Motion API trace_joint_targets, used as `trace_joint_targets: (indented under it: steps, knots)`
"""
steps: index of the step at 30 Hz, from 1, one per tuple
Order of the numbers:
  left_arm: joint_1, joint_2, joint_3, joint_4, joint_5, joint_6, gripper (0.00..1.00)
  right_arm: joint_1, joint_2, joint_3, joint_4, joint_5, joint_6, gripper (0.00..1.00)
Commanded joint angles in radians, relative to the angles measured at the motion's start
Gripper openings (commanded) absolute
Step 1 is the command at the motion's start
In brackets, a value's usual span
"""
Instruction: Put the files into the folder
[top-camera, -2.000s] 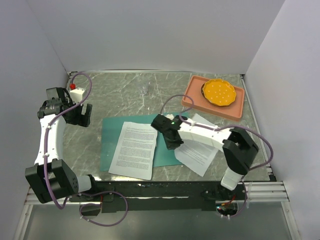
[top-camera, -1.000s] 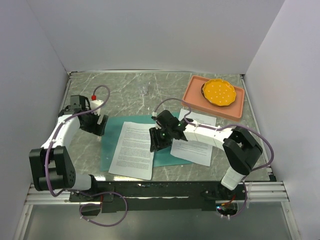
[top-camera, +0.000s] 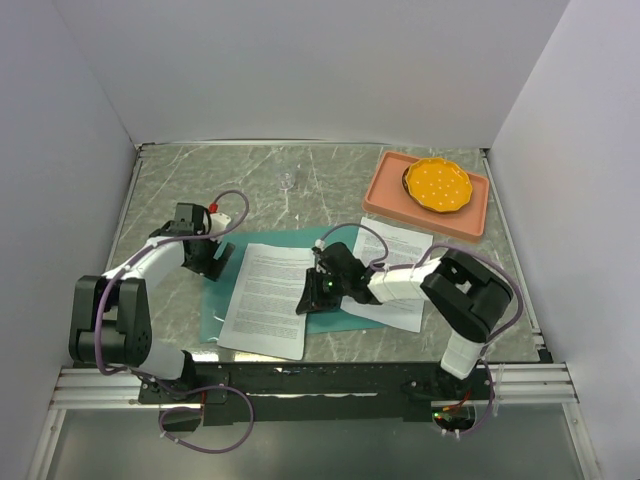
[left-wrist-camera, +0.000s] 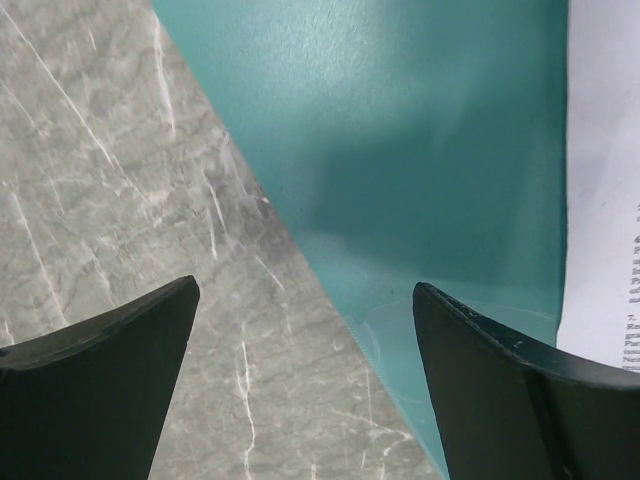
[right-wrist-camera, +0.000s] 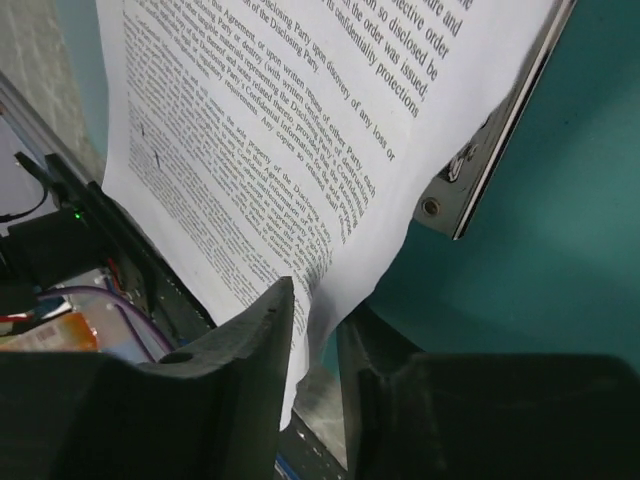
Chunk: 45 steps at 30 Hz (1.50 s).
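Top external view: on a grey marbled desk (top-camera: 190, 180), the left gripper (top-camera: 208, 262) hangs low at the left edge of the folder (top-camera: 222, 295), jaws spread wide and holding nothing. Left wrist view confirms it: the two dark fingers of the left gripper (left-wrist-camera: 305, 290) stand far apart, one over bare desk (left-wrist-camera: 100, 150) and the other over the teal folder (left-wrist-camera: 430, 120), whose slanting edge runs between them. The folder lies flat in the near middle of the desk. A printed sheet (top-camera: 265, 300) lies on it slightly askew, covers about half of it and hangs over its near edge towards the near edge of the desk. At that sheet's right side sits the right gripper (top-camera: 312, 300), pointing left. In the right wrist view the right gripper (right-wrist-camera: 315, 335) has its jaws a narrow gap apart with the sheet's (right-wrist-camera: 300, 120) edge between them. That edge stands raised off the folder (right-wrist-camera: 560, 230), baring a metal clip (right-wrist-camera: 470, 170) beneath it. A second printed sheet (top-camera: 405, 245) overlaps the right part of the folder, partly hidden under the right arm. In the far right corner a salmon-pink tray (top-camera: 385, 195) carries a yellow plate (top-camera: 438, 185).
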Motion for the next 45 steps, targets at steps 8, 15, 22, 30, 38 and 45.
trace_joint_targets:
  steps: [8, 15, 22, 30, 38, 45]
  knots:
    - [0.011, -0.066, 0.093, -0.088, 0.039, 0.015, 0.97, 0.04, -0.161, 0.053, 0.033, 0.132, -0.095, 0.04]
    - [0.211, -0.067, 0.278, -0.265, 0.278, 0.046, 1.0, 0.001, -0.212, 0.28, -0.187, 0.171, -0.382, 0.0]
    - [0.341, -0.058, 0.248, -0.293, 0.284, 0.107, 0.96, -0.032, -0.166, 0.447, -0.258, 0.143, -0.708, 0.0]
    - [0.364, -0.083, 0.184, -0.279, 0.265, 0.119, 0.96, -0.033, -0.182, 0.435, -0.209, 0.198, -0.995, 0.0]
    - [0.368, -0.086, 0.162, -0.259, 0.256, 0.112, 0.96, -0.035, -0.14, 0.473, -0.279, 0.146, -0.992, 0.0]
    - [0.385, -0.109, 0.121, -0.239, 0.236, 0.135, 0.96, -0.039, -0.08, 0.506, -0.362, 0.091, -0.858, 0.0]
